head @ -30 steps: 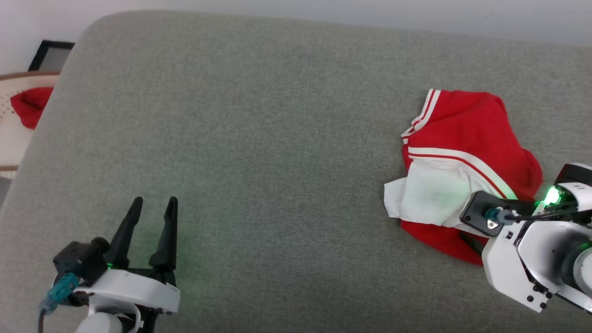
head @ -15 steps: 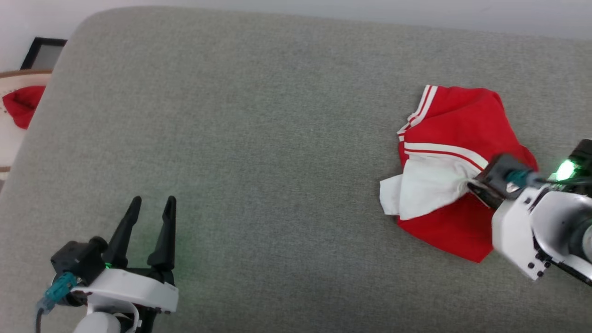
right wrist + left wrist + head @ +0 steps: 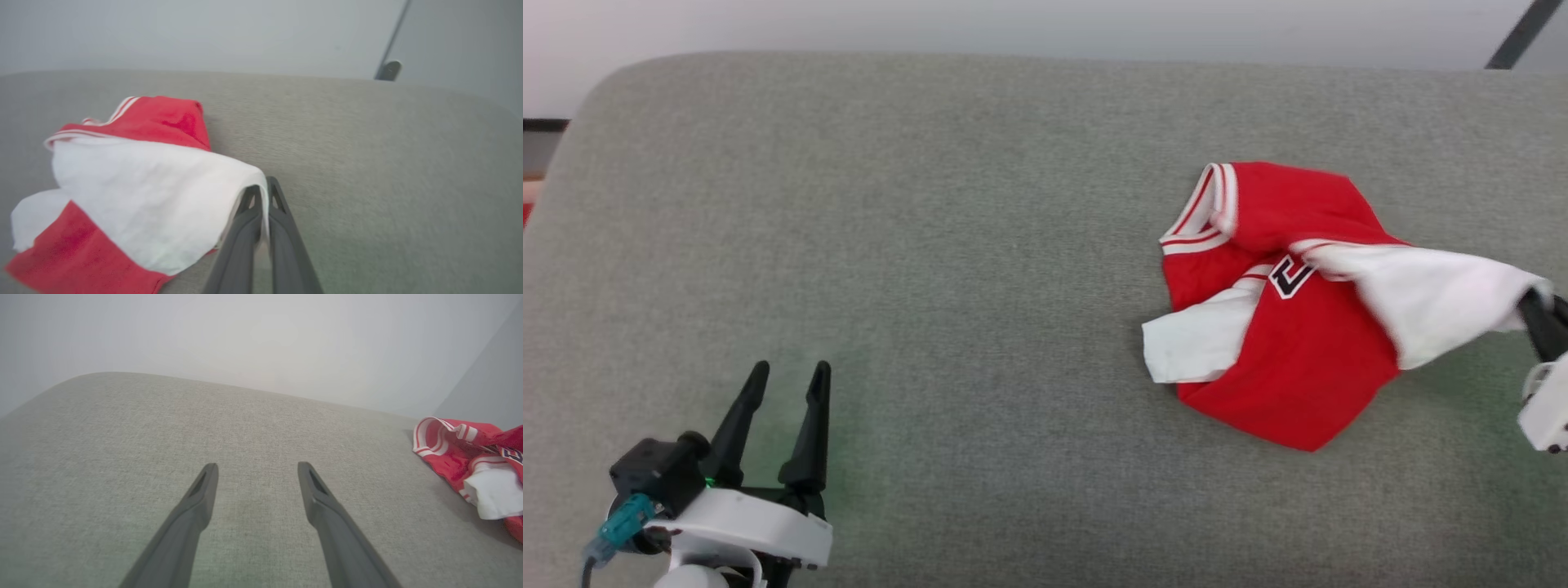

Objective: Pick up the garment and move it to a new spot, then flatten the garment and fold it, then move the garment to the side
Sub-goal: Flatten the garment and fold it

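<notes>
Grey woven upholstery (image 3: 931,245) bears the crumpled red T-shirt with white sleeves (image 3: 1282,376) toward its right, one sleeve (image 3: 1429,302) pinched between the right gripper (image 3: 261,192)'s closed fingers, the left gripper (image 3: 788,376) spread and empty: seemingly the pick-up step, which next calls for lifting the shirt clear.

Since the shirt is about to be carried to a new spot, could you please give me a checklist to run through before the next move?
1. Right claw shut on the garment's white sleeve: ok.
2. Garment lifted off the grey cushion: not ok, its red body lies there.
3. Left claw open, apart from the garment: ok.
4. Bare cushion to the left for a new spot: ok.
5. How deep the sleeve sits between the fingers: cannot tell.
</notes>
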Available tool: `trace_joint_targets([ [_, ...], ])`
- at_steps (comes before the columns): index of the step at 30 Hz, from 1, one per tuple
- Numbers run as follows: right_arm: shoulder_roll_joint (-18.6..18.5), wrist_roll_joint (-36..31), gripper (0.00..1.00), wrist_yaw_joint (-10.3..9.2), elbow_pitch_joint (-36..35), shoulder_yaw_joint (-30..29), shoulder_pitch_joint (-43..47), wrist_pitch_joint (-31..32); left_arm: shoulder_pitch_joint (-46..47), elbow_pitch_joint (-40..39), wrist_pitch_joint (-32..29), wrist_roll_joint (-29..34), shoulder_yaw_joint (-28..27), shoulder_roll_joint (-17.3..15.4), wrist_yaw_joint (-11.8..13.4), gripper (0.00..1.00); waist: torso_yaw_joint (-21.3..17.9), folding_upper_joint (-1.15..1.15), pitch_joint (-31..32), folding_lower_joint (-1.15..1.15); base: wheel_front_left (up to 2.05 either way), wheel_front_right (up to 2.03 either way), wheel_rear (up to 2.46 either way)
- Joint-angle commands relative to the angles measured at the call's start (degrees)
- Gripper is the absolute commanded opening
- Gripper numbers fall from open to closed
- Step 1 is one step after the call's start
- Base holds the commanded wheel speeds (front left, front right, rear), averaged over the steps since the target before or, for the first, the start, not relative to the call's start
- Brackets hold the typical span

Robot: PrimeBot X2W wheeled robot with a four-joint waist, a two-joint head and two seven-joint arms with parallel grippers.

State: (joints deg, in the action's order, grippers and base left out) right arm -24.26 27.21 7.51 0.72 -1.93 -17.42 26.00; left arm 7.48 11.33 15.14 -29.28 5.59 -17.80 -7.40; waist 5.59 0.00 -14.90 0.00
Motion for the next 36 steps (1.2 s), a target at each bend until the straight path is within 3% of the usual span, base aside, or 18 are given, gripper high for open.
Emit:
trace_joint_targets([
  [1, 4.1, -1.2, 0.00, -0.03, 0.8, -5.1, 1.0, -0.5, -0.3, -0.1, 0.0, -0.5, 0.2, -0.3, -0.1, 1.00, -1.1, 0.00, 0.3, 0.00, 0.00, 0.00, 0.00],
  [8, 18.8, -2.2, 0.00, -0.03, 7.9, -26.4, -2.7, 0.3, 0.4, -0.5, 0.0, -1.4, 0.5, -1.3, -0.1, 1.00, -1.9, 0.00, -0.2, 0.00, 0.00, 0.00, 0.00],
  [10, 20.1, -2.5, 0.00, -0.03, 11.1, -32.9, -5.7, 0.1, 0.4, -0.4, 0.0, -1.6, 0.7, -1.4, -0.1, 1.00, -2.0, 0.00, -0.4, 0.00, 0.00, 0.00, 0.00],
  [13, 21.2, -4.7, 0.00, -0.02, 15.2, -37.4, -9.5, -0.8, 0.9, -0.2, 0.0, -2.0, 1.1, -1.5, -0.1, 1.00, -1.9, 0.00, -0.9, 0.00, 0.00, 0.00, 0.00],
  [23, 21.3, -14.3, 0.02, -0.02, 22.7, -41.2, -14.7, -6.3, 2.8, 0.2, 0.0, -2.7, 2.2, -2.1, -0.1, 1.00, -1.1, 0.00, -2.5, 0.00, 0.00, 0.00, 0.00],
  [24, 21.3, -15.0, 0.11, -0.02, 23.2, -41.4, -14.9, -6.7, 3.0, 0.2, 0.0, -2.8, 2.2, -2.1, -0.1, 1.00, -1.1, 0.00, -2.7, 0.00, 0.00, 0.00, 0.00],
  [25, 21.3, -15.0, 0.11, -0.02, 23.2, -41.4, -14.9, -6.7, 3.0, 0.2, 0.0, -2.8, 2.2, -2.1, -0.1, 1.00, -1.1, 0.00, -2.7, 0.00, 0.00, 0.00, 0.00],
  [26, 21.3, -15.5, 0.47, -0.02, 23.8, -41.2, -15.2, -7.9, 3.1, 0.4, 0.0, -2.8, 2.5, -2.4, -0.1, 1.00, -1.3, 0.00, -2.8, 0.00, 0.00, 0.00, 0.00],
  [27, 21.3, -15.5, 0.98, -0.02, 24.2, -41.1, -15.4, -8.4, 3.3, 0.4, 0.0, -2.8, 2.8, -2.6, -0.1, 1.00, -1.4, 0.00, -2.8, 0.00, 0.00, 0.00, 0.00],
  [31, 21.3, -15.0, 1.00, -0.02, 23.7, -39.7, -15.3, -10.3, 4.5, 0.2, 0.0, -3.3, 4.1, -4.1, -0.1, 1.00, -1.9, 0.00, -2.5, 0.00, 0.00, 0.00, 0.00],
  [36, 19.4, -12.9, 1.00, -0.03, 20.1, -36.8, -11.5, -12.9, 8.2, -0.7, 0.0, -4.8, 8.2, -9.4, -0.1, 1.00, -2.9, 0.00, -1.3, 0.00, 0.00, 0.00, 0.00],
])
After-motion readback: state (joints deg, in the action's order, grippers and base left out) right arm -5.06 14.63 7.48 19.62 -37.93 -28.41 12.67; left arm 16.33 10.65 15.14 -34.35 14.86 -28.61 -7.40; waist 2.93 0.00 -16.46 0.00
